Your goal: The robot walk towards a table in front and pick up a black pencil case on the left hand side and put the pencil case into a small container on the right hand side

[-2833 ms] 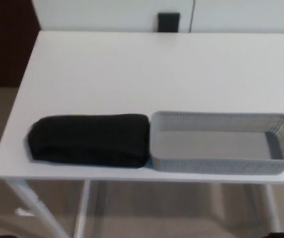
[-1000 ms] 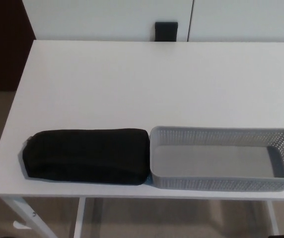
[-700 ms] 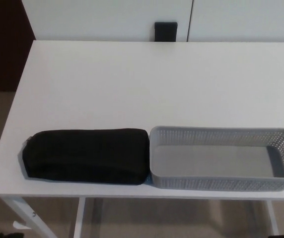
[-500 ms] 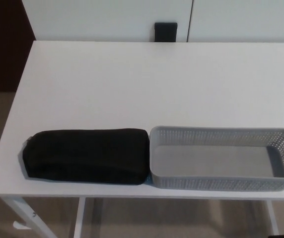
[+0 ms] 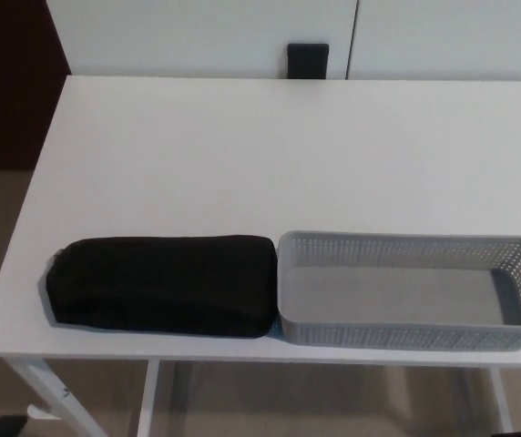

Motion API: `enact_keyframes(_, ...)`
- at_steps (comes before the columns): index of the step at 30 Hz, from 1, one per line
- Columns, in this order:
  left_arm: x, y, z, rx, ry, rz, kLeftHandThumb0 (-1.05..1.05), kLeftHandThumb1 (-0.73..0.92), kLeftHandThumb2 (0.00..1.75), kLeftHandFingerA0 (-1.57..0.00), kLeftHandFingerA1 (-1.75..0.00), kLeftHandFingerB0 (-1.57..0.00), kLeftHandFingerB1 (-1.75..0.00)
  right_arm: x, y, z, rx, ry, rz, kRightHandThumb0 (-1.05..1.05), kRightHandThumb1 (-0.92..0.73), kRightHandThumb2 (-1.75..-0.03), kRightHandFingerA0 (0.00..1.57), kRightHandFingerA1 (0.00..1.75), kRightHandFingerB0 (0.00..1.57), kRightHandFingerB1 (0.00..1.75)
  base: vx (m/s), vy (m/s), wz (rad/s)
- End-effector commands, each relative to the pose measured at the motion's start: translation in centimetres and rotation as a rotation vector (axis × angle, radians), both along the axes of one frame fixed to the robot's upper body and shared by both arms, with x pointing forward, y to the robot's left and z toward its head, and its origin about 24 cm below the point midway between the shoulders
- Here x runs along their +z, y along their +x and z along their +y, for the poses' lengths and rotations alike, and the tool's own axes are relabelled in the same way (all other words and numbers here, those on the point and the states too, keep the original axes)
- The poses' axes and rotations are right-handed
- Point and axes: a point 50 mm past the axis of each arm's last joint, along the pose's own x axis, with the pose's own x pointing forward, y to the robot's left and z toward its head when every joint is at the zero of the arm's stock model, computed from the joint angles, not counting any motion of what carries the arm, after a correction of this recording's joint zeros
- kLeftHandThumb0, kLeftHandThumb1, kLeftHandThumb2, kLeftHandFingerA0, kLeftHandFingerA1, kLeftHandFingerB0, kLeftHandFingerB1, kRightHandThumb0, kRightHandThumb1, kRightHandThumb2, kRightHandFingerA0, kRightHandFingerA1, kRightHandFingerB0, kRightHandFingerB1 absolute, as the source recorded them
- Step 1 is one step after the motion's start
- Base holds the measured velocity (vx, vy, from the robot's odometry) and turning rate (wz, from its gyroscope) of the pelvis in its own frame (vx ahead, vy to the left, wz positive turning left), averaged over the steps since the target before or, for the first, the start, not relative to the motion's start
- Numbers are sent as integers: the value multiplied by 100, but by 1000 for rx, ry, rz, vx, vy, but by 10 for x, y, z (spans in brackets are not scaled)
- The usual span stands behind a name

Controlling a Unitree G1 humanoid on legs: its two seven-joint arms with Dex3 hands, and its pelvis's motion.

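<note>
A long black pencil case (image 5: 162,285) lies on its side near the front edge of the white table (image 5: 270,155), on the left. Its right end touches a grey perforated plastic container (image 5: 413,333) that sits to the right, also along the front edge. The container holds nothing. The tip of my left hand shows at the bottom left corner of the head view.
White cabinet doors stand behind the table, with a small black block (image 5: 307,61) at their foot. A dark panel (image 5: 10,82) fills the upper left. The table's white legs (image 5: 46,391) and beige floor show below the front edge.
The whole picture has shifted: the table now sits lower and nearer than 2.8 s ago, and slightly to the right in the last half second. The case and container keep their places.
</note>
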Motion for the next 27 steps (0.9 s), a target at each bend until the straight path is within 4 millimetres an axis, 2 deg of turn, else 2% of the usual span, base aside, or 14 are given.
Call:
enact_keyframes(1,184,5,-72,-746,-469,-560,-90,65,106,-45,-55,-29,-51,3,7,-12,-52,-1,-1,-68,-41,-55,103,49,83,44,0,0,0)
enact_keyframes(2,186,7,-74,-762,-482,-641,-90,65,106,-45,-55,-29,-51,3,7,-12,-52,-2,-2,-68,-41,-55,103,49,83,44,0,0,0)
enact_keyframes(3,187,12,-76,-764,-443,-630,-92,75,63,-47,-41,-29,-34,3,7,-12,-52,-4,-2,-68,-40,-55,103,49,83,44,0,0,0)
enact_keyframes(4,183,25,-79,-783,-431,-655,-83,44,84,-25,-43,-14,-37,3,7,-12,-62,0,2,-67,-39,-54,104,49,84,44,0,0,0)
enact_keyframes(8,179,43,-87,-694,-262,-635,-60,43,54,-18,-30,-17,-28,2,4,-11,-70,11,5,-67,-39,-54,105,49,84,44,0,0,0)
enact_keyframes(10,179,68,-94,-631,-79,-696,-62,38,74,-6,-24,-11,-33,1,4,-9,-59,10,7,-75,-26,-71,102,57,81,52,0,0,0)
enact_keyframes(15,169,111,-102,-530,164,-760,-69,50,56,0,-31,-8,-26,3,9,-8,-41,12,-10,-68,-40,-55,105,50,85,44,0,0,1)
enact_keyframes(17,162,123,-106,-516,252,-735,-66,41,79,-1,-11,-10,-20,2,9,-8,-42,-2,-5,-68,-40,-55,106,50,85,44,0,0,0)
enact_keyframes(18,156,130,-108,-514,296,-716,-66,41,77,0,-9,-11,-20,3,10,-7,-36,-8,-7,-74,-28,-72,102,58,81,53,0,0,0)
enact_keyframes(19,150,135,-110,-519,327,-700,-72,45,77,0,-3,-14,-16,4,11,-7,-32,-11,-9,-67,-40,-55,105,50,83,44,0,0,0)
enact_keyframes(22,117,156,-120,-536,446,-601,-76,47,81,0,0,-8,-5,4,12,-6,-34,4,-24,-74,-27,-72,100,57,80,53,0,0,0)
enact_keyframes(23,108,160,-122,-538,459,-566,-74,45,80,0,-2,-6,-5,4,12,-6,-30,0,-24,-68,-40,-54,105,49,84,44,0,0,0)
enact_keyframes(24,99,162,-123,-538,470,-533,-72,43,80,0,-4,-2,-5,4,12,-6,-24,-6,-25,-75,-27,-72,101,57,81,53,0,0,0)
enact_keyframes(27,81,169,-124,-541,517,-453,-68,41,79,0,-3,0,-3,4,12,-5,-24,-4,-21,-68,-40,-55,105,49,83,44,0,0,0)
